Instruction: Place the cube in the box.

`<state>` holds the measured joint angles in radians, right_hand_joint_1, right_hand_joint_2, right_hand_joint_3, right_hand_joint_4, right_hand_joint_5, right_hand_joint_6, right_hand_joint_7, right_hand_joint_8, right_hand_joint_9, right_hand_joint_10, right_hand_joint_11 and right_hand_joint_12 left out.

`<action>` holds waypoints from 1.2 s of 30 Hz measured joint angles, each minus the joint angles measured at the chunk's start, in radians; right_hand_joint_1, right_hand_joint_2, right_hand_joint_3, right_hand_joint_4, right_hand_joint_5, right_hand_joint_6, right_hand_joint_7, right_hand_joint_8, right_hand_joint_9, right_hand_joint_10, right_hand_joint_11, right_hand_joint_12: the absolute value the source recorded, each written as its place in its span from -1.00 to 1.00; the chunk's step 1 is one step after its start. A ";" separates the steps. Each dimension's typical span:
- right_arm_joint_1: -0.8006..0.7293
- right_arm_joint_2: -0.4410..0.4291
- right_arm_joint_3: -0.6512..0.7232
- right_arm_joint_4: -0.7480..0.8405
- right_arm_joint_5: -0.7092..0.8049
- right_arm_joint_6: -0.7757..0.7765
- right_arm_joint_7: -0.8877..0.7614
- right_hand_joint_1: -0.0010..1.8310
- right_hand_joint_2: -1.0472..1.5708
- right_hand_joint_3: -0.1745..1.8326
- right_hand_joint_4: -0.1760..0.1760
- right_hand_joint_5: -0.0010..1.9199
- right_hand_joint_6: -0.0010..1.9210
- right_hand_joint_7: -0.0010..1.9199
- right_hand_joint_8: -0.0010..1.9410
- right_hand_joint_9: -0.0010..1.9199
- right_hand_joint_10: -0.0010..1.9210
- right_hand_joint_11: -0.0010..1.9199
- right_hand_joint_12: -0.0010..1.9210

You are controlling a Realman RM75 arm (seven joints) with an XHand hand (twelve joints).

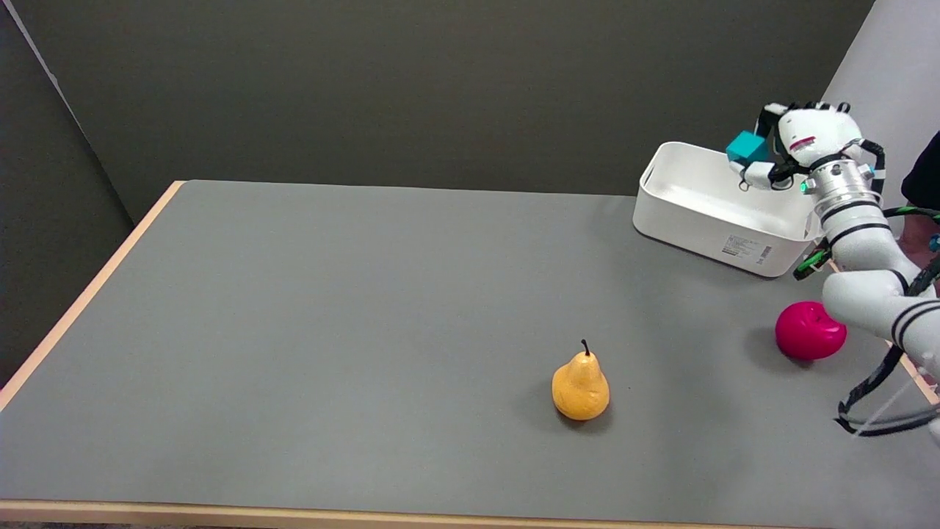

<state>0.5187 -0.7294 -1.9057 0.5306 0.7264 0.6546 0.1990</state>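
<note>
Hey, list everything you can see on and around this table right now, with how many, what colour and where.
cube: one, teal, held in the air above the box's far right part
box: one, white, open top, far right of the table
pear: one, yellow-orange, upright, near centre-right of the table
apple: one, magenta, near right edge, partly behind the arm
table: one, grey top with wooden edge
right hand: one, white and black, fingers holding the cube over the box

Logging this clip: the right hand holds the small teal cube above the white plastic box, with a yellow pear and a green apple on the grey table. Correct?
Not quite: the head view shows the round fruit is magenta, not green. The rest stands.
</note>
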 measured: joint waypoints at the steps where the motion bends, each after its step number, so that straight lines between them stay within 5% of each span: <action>1: 0.018 -0.005 -0.007 -0.023 -0.001 -0.020 0.003 -0.02 0.58 -0.23 0.48 -0.30 0.68 -0.17 0.87 -0.13 1.00 -0.63 0.92; 5: 0.071 -0.019 -0.030 -0.090 -0.002 -0.082 0.012 -0.05 0.56 -0.19 0.51 -0.33 0.61 -0.20 0.78 -0.16 0.97 -0.64 0.89; 7: 0.089 -0.025 -0.037 -0.114 -0.002 -0.109 0.016 -0.22 0.40 0.07 0.63 -0.50 0.16 -0.34 0.23 -0.33 0.73 -0.68 0.72; 9: 0.099 -0.028 -0.039 -0.125 0.000 -0.129 0.020 -0.45 0.35 0.08 0.79 -0.66 -0.28 -0.63 -0.53 -0.62 -0.06 -0.74 0.45; 11: 0.101 -0.030 -0.037 -0.127 0.009 -0.147 0.027 -0.71 0.26 0.16 0.74 -0.89 -0.54 -0.99 -0.86 -0.97 -0.46 -0.94 0.17; 13: 0.097 -0.031 -0.030 -0.119 0.020 -0.160 0.035 -0.75 0.24 0.13 0.63 -0.95 -0.70 -1.00 -1.00 -1.00 -0.69 -0.99 0.11; 22: 0.037 -0.025 0.013 -0.020 0.057 -0.181 0.070 -0.77 0.22 0.10 0.60 -0.98 -0.75 -1.00 -1.00 -1.00 -0.78 -1.00 0.07; 30: -0.061 -0.007 0.056 0.139 0.074 -0.128 0.087 -0.75 0.25 0.08 0.51 -1.00 -0.80 -1.00 -1.00 -1.00 -1.00 -1.00 -0.20; 32: -0.103 -0.001 0.076 0.209 0.078 -0.102 0.090 -0.72 0.27 0.18 0.53 -0.97 -0.74 -1.00 -0.92 -0.99 -0.70 -1.00 -0.12; 36: -0.196 0.007 0.111 0.362 0.078 -0.050 0.095 -0.81 0.25 0.16 0.57 -0.93 -0.64 -0.94 -0.88 -0.97 -0.53 -1.00 0.04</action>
